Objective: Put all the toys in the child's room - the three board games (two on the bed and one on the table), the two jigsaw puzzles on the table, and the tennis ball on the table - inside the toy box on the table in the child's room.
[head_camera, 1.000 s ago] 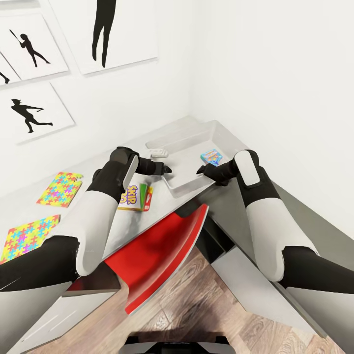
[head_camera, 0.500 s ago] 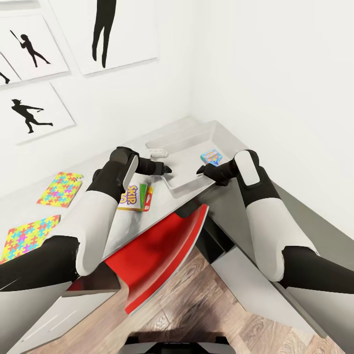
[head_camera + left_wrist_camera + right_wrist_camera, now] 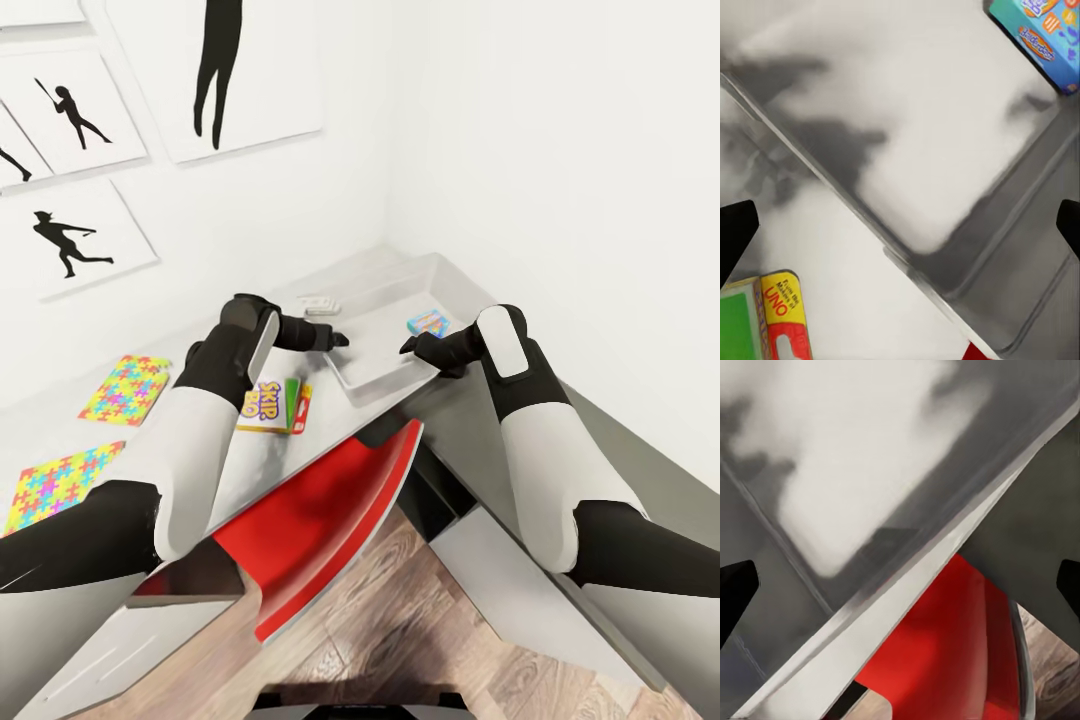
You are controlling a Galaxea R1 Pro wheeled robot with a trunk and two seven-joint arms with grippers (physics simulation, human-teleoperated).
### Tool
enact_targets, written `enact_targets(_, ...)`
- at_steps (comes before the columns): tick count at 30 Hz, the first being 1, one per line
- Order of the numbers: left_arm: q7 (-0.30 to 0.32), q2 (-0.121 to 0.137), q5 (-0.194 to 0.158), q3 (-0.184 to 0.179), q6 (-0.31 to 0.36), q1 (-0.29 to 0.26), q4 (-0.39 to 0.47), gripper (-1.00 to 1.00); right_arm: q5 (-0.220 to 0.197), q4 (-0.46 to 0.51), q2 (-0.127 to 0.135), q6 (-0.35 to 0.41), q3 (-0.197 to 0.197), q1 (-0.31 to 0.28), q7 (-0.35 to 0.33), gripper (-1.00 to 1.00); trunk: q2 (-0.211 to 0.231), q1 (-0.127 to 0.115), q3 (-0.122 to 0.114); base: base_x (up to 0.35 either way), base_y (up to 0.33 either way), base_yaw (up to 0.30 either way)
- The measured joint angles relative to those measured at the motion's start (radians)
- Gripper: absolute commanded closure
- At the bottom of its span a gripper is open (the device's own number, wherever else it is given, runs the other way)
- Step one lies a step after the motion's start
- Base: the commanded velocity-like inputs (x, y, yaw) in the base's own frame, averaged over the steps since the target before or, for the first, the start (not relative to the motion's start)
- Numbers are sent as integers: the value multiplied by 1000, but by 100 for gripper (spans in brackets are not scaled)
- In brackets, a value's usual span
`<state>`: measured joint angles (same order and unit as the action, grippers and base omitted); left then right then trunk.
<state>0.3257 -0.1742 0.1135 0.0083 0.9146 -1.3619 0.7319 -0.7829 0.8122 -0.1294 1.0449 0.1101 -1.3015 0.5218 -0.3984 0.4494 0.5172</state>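
Both arms reach over the table (image 3: 330,440) toward the toy box (image 3: 385,310), the long grey bin lying in the corner where the white walls meet. The left gripper (image 3: 335,340) hangs just over the bin's near-left rim and the right gripper (image 3: 410,347) over its near-right corner. In both wrist views the black fingertips sit at the far edges of the picture with bare bin floor between them, so each pincer is spread wide and holds nothing. A small blue game box (image 3: 428,322) already lies inside the bin near its right wall. The green-white Skip-Bo game (image 3: 268,404) rests flat on the table, just outside the bin and under the left forearm. The two jigsaw puzzles (image 3: 125,388) lie farther left, well apart from the bin. A small white thing sits at the bin's far-left rim, too small to tell what it is. The sensible next pick looks to be the Skip-Bo game: draw the left gripper back toward it, come down square over one short edge, close across its thin side, lift clear of the flared rim, and release low over the bare floor. A red chair (image 3: 320,520) is tucked below the table edge.
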Motion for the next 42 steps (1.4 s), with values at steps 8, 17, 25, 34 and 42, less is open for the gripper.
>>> enact_targets(8,0,0,0,1,11,0,10,-100,0,0,0,0,0,0,0,-100,0,0,-13,0,0,0)
enact_targets(17,0,0,0,4,15,0,12,-100,-3,1,0,0,0,0,0,-100,0,0,-27,0,0,0)
enact_targets(25,0,0,0,4,16,0,13,-100,-3,1,0,0,0,0,0,-100,0,0,-40,0,0,0)
enact_targets(34,1,0,0,4,17,0,13,-100,-3,2,1,0,0,0,-1,-100,0,0,-54,-2,0,0)
enact_targets(42,1,0,0,4,17,0,13,-100,-4,17,1,0,0,0,-1,-100,0,0,-67,-127,0,0)
